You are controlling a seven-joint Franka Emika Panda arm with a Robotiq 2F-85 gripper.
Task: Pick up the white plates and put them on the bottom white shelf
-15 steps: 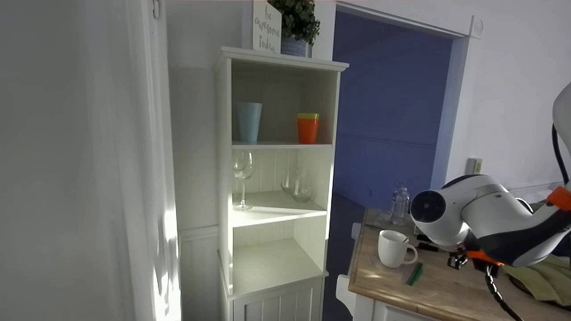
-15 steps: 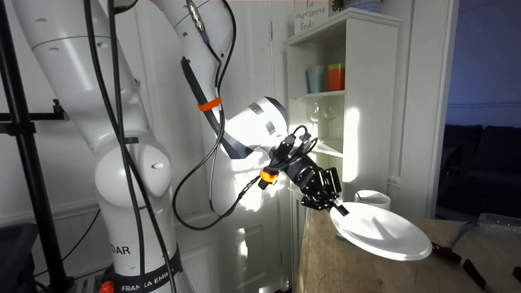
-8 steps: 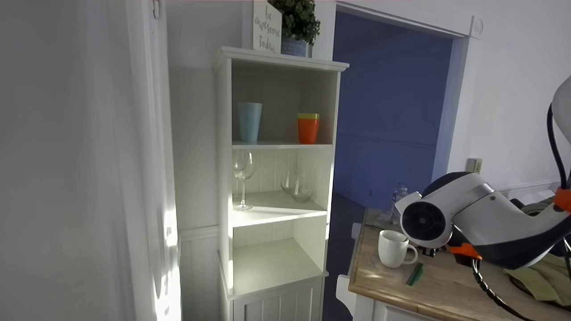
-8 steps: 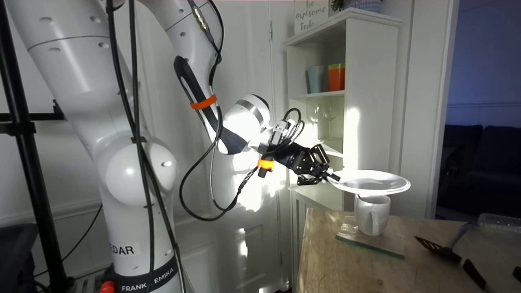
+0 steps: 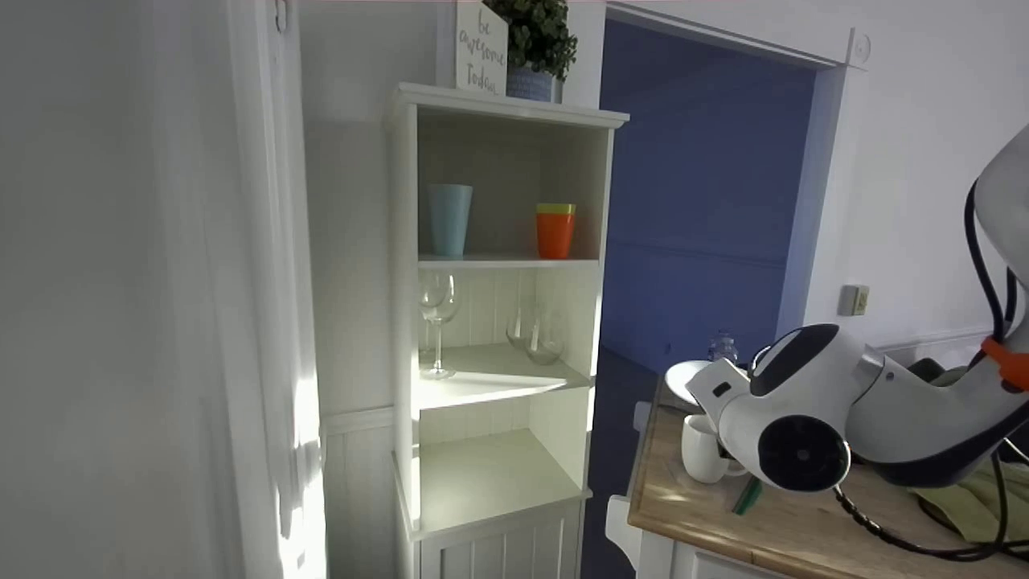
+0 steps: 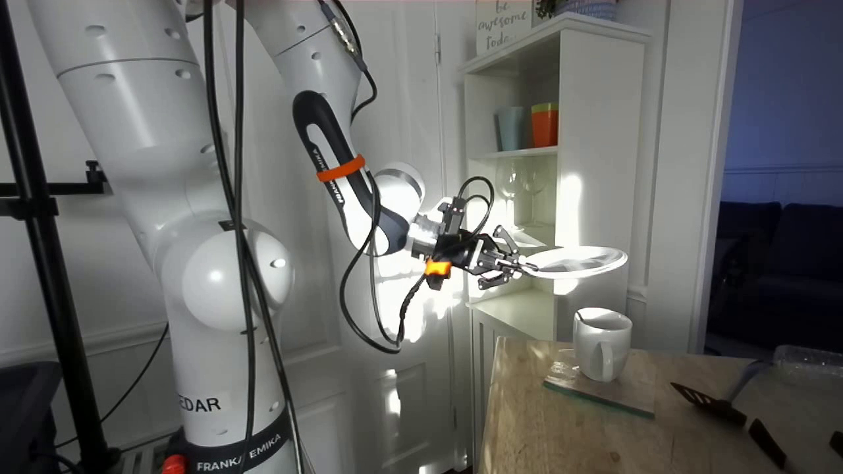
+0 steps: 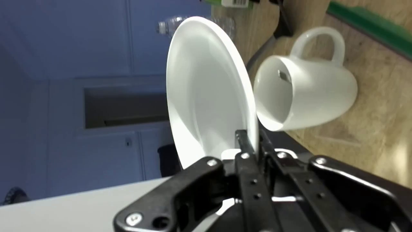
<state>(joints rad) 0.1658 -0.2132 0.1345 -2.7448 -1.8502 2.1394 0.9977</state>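
Observation:
A round white plate (image 7: 209,87) is pinched by its rim in my gripper (image 7: 252,135), one black finger on each face. In an exterior view the plate (image 6: 583,261) is held nearly level in the air, higher than the white mug, and reaches away from the gripper (image 6: 529,266). Only part of the plate (image 5: 685,379) shows past the arm in an exterior view, where the arm hides the fingers. The bottom white shelf (image 5: 498,482), above the cabinet's panelled door, has nothing on it. Part of that shelf (image 6: 520,311) also appears behind and below the gripper.
On the wooden table (image 6: 553,428) stands a white mug (image 6: 600,345) beside a green-edged bag (image 6: 596,398). A black slotted spatula (image 6: 711,403) lies farther along. Wine glasses (image 5: 438,322) occupy the middle shelf, and blue (image 5: 450,221) and orange (image 5: 555,233) cups the top one.
My gripper has lifted the plate from low over the table to above mug height. The plate has swung from steeply tilted to nearly level and shifted toward the cabinet's side panel.

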